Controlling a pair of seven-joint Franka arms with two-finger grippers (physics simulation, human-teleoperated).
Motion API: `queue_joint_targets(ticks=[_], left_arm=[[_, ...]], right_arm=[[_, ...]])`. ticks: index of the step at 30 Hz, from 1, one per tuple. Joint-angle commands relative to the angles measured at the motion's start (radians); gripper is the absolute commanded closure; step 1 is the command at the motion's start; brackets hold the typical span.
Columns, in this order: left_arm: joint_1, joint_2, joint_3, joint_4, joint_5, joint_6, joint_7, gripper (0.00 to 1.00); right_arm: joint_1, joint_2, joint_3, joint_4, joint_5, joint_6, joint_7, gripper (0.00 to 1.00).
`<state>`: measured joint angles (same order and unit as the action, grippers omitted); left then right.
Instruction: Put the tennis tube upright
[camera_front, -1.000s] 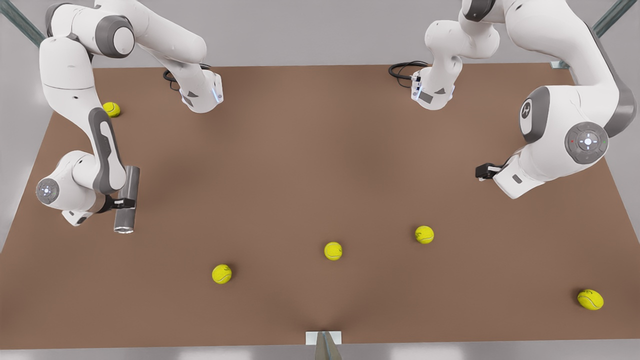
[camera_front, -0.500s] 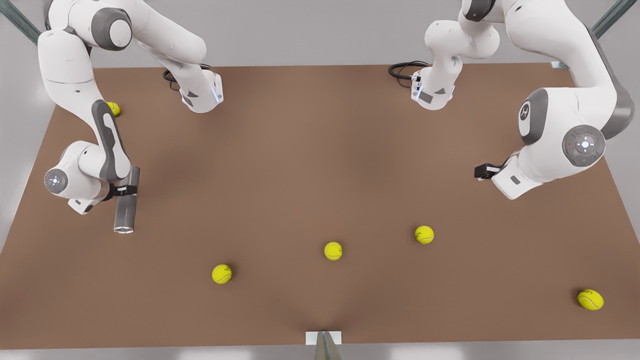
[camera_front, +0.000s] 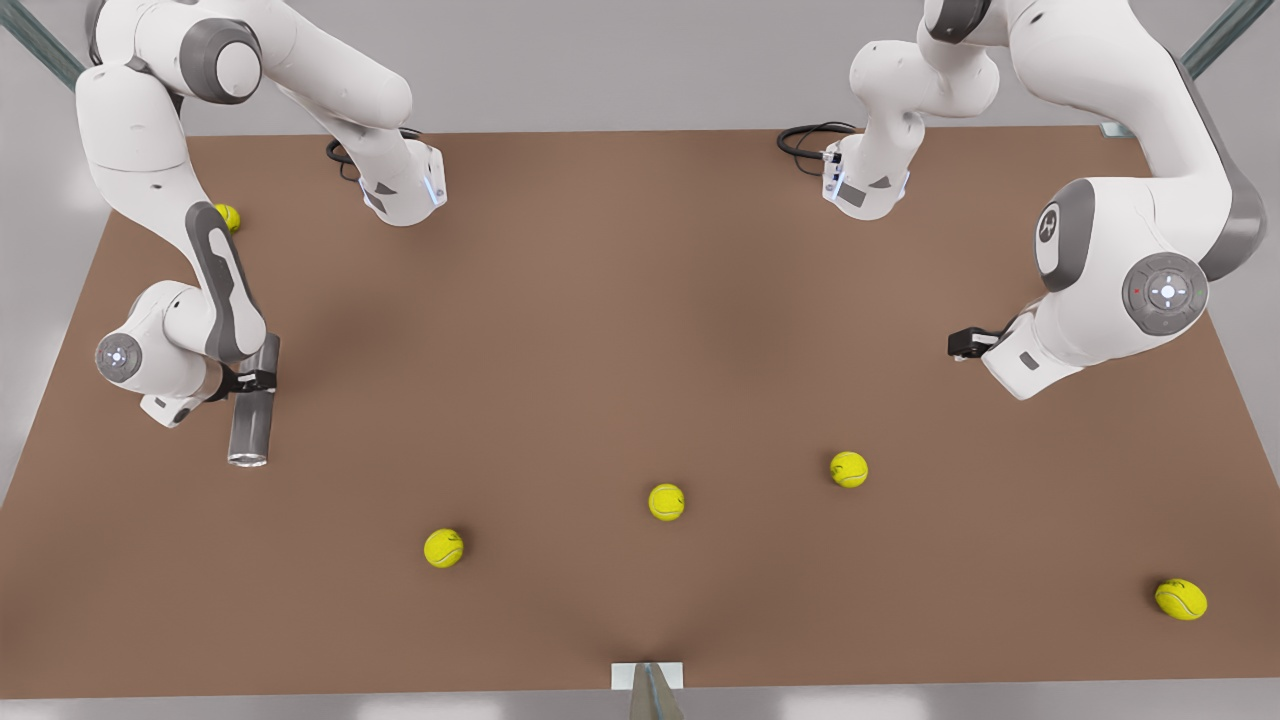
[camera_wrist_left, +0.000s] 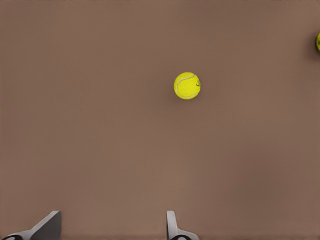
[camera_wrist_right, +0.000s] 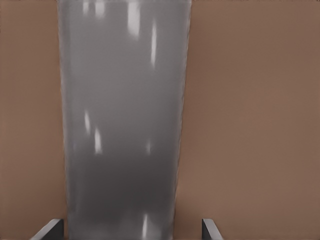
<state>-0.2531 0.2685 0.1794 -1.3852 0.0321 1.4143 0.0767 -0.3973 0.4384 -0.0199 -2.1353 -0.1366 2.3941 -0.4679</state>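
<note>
Where the tennis tube (camera_front: 250, 410) lies flat on the brown counter (camera_front: 640, 300), the right pincer (camera_front: 255, 381) reaches down across it, one finger on either side of the grey cylinder. In the right wrist view the tube (camera_wrist_right: 122, 125) runs lengthwise away from the pincer (camera_wrist_right: 130, 229). One fingertip (camera_wrist_right: 50, 229) sits just beside the tube's wall, and the other stands off with a strip of counter showing between, so the pincer is released around the tube rather than clenched on it. The tube's pale rimmed end (camera_front: 247, 460) lies beyond the pincer, toward the counter's near edge in the front view.

The left pincer (camera_front: 962, 343) waits well apart, over bare counter on the far side from the tube. Its fingers (camera_wrist_left: 172, 229) are spread with nothing between them, so it too is released. A yellow tennis ball (camera_wrist_left: 187, 85) rests on the counter ahead of this pincer (camera_wrist_left: 110, 229); in the front view the ball nearest it (camera_front: 848, 469) lies toward the near edge.
</note>
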Motion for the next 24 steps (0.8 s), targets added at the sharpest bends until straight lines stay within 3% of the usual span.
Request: queue_joint_targets(ticks=[1, 12, 16, 19, 24], left_arm=[[0.000, 0.000, 0.000, 0.000, 0.000, 0.000, 0.000, 0.00], [0.000, 0.000, 0.000, -0.002, 0.000, 0.000, 0.000, 0.00], [0.000, 0.000, 0.000, -0.008, 0.000, 0.000, 0.000, 0.00], [0.000, 0.000, 0.000, -0.009, 0.000, 0.000, 0.000, 0.00], [0.000, 0.000, 0.000, -0.015, -0.001, 0.002, 0.000, 0.00]], right_arm=[[0.000, 0.000, 0.000, 0.000, 0.000, 0.000, 0.000, 0.00], [0.009, 0.022, 0.000, 0.000, 0.005, 0.005, 0.002, 0.00], [0.009, 0.032, 0.000, 0.003, 0.005, 0.007, 0.003, 0.06], [0.009, 0.032, 0.000, 0.003, 0.006, 0.007, 0.003, 0.21], [0.008, 0.042, 0.000, 0.003, 0.005, 0.007, 0.003, 0.19]])
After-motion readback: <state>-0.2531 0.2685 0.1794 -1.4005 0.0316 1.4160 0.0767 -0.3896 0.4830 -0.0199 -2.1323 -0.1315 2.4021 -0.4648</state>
